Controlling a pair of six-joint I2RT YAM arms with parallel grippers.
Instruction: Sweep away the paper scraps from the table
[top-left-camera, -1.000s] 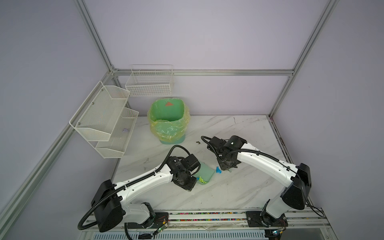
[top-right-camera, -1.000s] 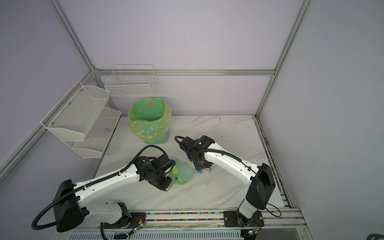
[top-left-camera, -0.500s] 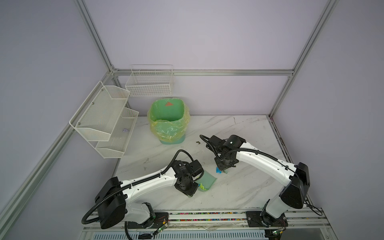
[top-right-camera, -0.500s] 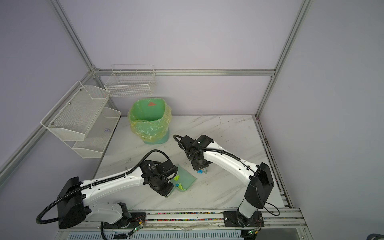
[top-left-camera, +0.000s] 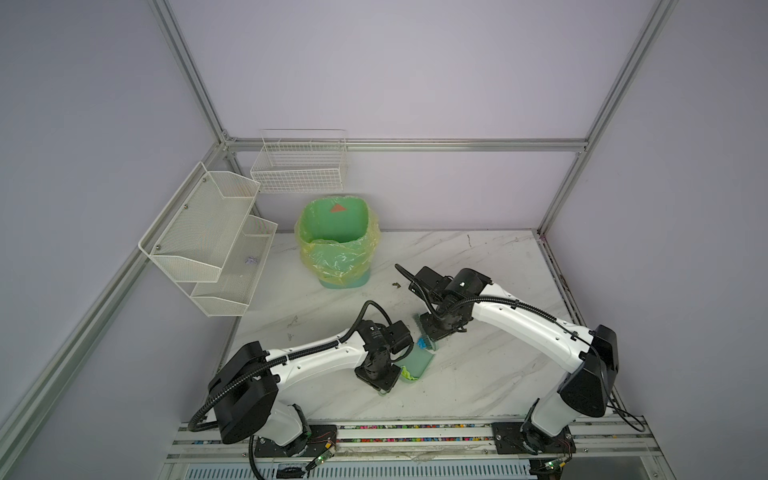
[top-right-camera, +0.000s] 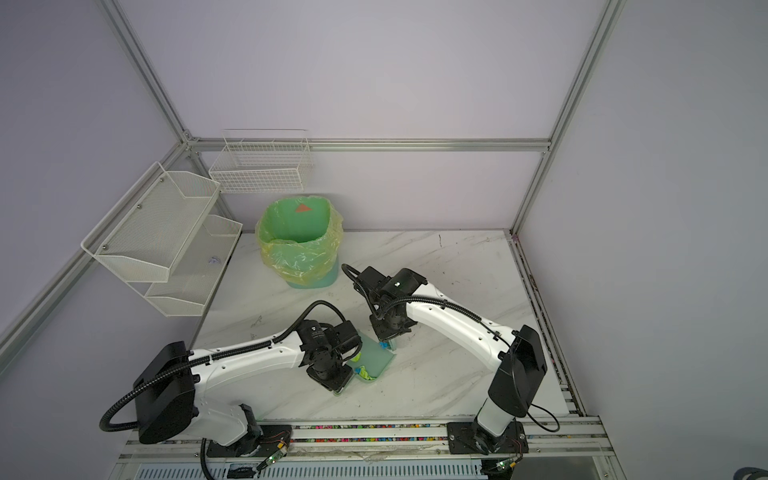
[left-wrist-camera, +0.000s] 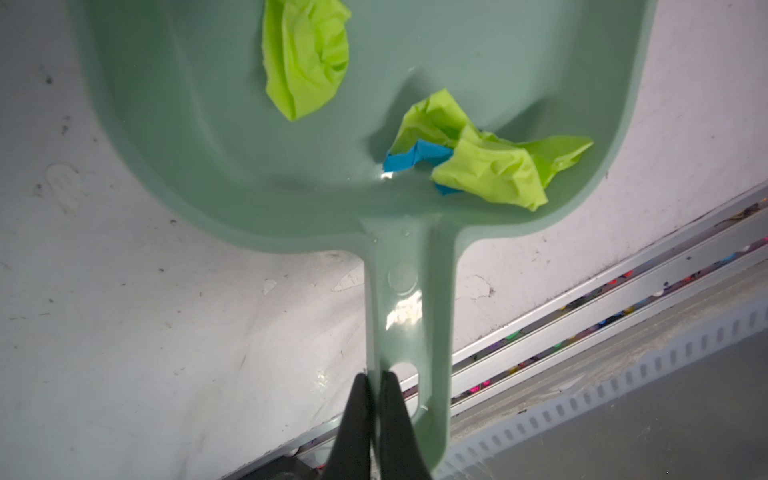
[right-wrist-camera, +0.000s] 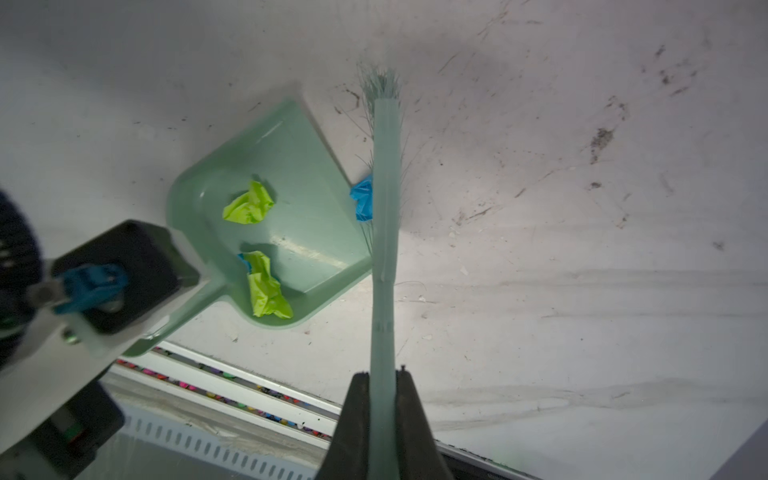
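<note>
My left gripper (left-wrist-camera: 374, 376) is shut on the handle of a pale green dustpan (left-wrist-camera: 374, 124) that lies on the table (top-left-camera: 478, 374) near the front. Inside the pan lie neon yellow-green paper scraps (left-wrist-camera: 305, 54) and one blue bit (left-wrist-camera: 415, 156). My right gripper (right-wrist-camera: 384, 374) is shut on the handle of a green brush (right-wrist-camera: 384, 208). The brush bristles press a blue scrap (right-wrist-camera: 362, 201) against the dustpan's open lip (right-wrist-camera: 328, 166). In both top views that blue scrap (top-left-camera: 423, 343) (top-right-camera: 384, 345) sits between the two grippers.
A green bin lined with a yellow bag (top-left-camera: 338, 245) stands at the back left of the table. White wire shelves (top-left-camera: 208, 237) hang on the left wall and a wire basket on the back wall. A dark speck (top-left-camera: 395, 284) lies near the bin. The aluminium front rail (top-left-camera: 415, 428) runs in front of the dustpan handle.
The left arm has drawn the dustpan a little toward the front edge. The right arm has swept the brush leftward, pushing the blue scrap up to the pan's lip.
</note>
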